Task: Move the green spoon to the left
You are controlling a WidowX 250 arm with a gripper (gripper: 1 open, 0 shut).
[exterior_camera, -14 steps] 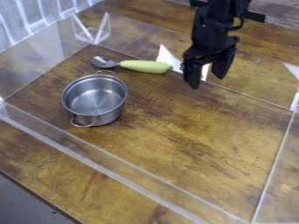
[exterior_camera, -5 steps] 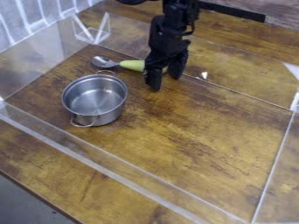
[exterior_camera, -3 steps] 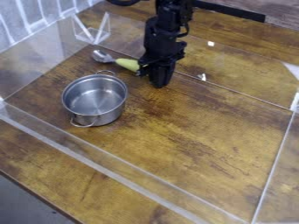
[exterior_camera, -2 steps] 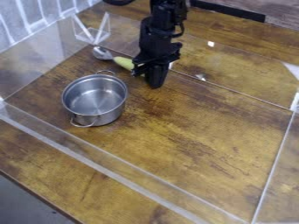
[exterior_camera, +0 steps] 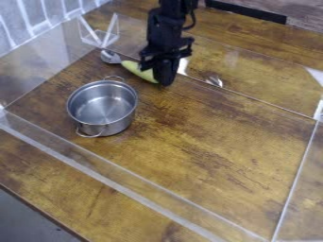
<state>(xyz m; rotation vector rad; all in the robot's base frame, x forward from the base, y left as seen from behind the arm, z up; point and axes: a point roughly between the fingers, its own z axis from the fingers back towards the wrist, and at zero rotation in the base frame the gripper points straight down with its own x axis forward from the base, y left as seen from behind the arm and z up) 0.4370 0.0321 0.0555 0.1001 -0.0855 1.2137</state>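
Fingers tight together on the thick rounded handle of the green spoon, near the round shiny steel pot.

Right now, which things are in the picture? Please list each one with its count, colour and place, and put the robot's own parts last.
spoon: one, green handle and silver bowl, at the back of the table, left of the middle
pot: one, steel, looks empty, on the left part of the table, nearer to the camera than the spoon
table: one, brown wood, under everything
walls: several, clear plastic, standing along the table's edges
arm: one, black, coming down from the top of the picture over the spoon
jaws: one pair, black, pointing down, shut on the spoon's green handle
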